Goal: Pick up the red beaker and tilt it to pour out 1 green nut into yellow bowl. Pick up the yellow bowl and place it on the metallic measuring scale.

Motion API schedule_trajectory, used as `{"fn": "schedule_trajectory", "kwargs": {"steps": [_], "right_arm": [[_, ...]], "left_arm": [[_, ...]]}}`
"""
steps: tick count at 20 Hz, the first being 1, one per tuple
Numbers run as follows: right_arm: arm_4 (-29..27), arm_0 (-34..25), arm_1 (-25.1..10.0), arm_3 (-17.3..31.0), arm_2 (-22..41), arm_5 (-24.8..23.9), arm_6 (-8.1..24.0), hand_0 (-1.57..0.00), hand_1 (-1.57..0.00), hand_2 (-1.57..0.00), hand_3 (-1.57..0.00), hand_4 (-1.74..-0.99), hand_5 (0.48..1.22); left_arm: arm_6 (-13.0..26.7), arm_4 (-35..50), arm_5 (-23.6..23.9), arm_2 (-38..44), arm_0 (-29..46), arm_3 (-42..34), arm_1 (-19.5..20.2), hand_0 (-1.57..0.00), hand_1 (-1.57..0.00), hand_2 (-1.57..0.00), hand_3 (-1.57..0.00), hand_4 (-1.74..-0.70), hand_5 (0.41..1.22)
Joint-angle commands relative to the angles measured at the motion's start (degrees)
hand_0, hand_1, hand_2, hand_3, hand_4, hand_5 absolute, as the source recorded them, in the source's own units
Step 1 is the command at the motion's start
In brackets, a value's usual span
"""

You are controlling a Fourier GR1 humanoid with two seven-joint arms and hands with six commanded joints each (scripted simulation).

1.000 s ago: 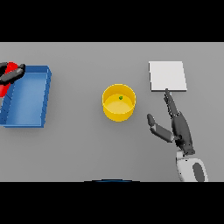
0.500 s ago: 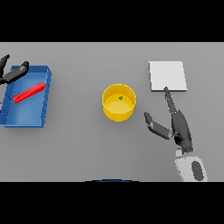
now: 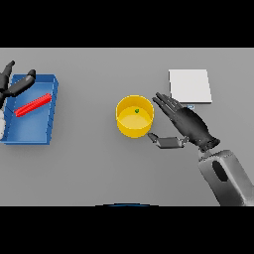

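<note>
The yellow bowl [image 3: 134, 116], a green nut [image 3: 136, 110] inside, sits mid-counter. The right hand [image 3: 186, 126], fingers spread, hovers at its 3 o'clock. The red beaker [image 3: 33, 104] lies in the blue tray [image 3: 44, 136] at 9 o'clock, beside the open left hand [image 3: 15, 85]. The metallic scale [image 3: 190, 86] rests at 2 o'clock.

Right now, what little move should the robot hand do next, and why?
Probably close the right robot hand around the yellow bowl. Its open fingers sit just beside the bowl's right side, a green nut is already inside, and the scale waits empty behind.
</note>
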Motion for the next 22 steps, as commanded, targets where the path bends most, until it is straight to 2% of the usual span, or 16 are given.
{"fn": "schedule_trajectory", "kwargs": {"steps": [1,6,8,10,11,14,19,22], "right_arm": [[1.56,-1.96,-1.25,0.44,1.38,1.67,-0.4,0.0,0.0,0.0,0.0,-1.15,0.63],[7.95,-10.42,-4.01,6.12,7.86,6.48,-4.82,0.0,0.0,0.0,0.0,-1.164,0.641],[9.46,-13.11,-3.82,8.19,10.04,7.94,-6.21,0.0,0.0,0.0,0.0,-1.156,0.642],[10.49,-15.96,-3.35,11.92,11.58,9.17,-7.08,0.0,0.0,0.0,0.0,-1.154,0.639],[11.03,-16.76,-3.74,13.43,12.45,9.62,-8.76,0.0,0.0,0.0,0.0,-1.156,0.642],[12.66,-19.9,-2.46,17.15,15.16,11.67,-9.31,0.0,0.0,0.0,0.0,-1.157,0.652],[14.14,-24.45,-0.96,21.7,18.1,15.83,-8.74,0.0,0.0,0.0,0.0,-1.168,0.673],[15.17,-25.97,0.58,25.72,19.61,15.93,-9.12,0.0,0.0,0.0,0.0,-1.181,0.674]], "left_arm": [[0.26,0.41,-0.12,0.19,0.16,-0.39,-0.05,0.0,0.0,0.0,0.0,-0.81,0.688],[0.23,0.93,-1.01,0.5,0.87,-0.91,0.54,0.0,0.0,0.0,0.0,-0.81,0.689],[0.72,0.93,-1.5,0.66,0.23,-0.24,0.94,0.0,0.0,0.0,0.0,-0.81,0.692],[-0.38,1.04,-1.66,0.63,1.07,-1.12,1.16,0.0,0.0,0.0,0.0,-0.81,0.695],[-0.3,1.28,-1.52,0.81,1.15,-1.04,0.93,0.0,0.0,0.0,0.0,-0.81,0.695],[0.42,0.95,-1.12,0.72,0.46,-0.38,0.53,0.0,0.0,0.0,0.0,-0.81,0.693],[-0.82,0.59,-1.86,0.7,0.08,0.72,1.16,0.0,0.0,0.0,0.0,-0.8,0.702],[-2.18,0.59,-2.01,1.2,0.23,1.93,1.63,0.0,0.0,0.0,0.0,-0.8,0.703]]}}
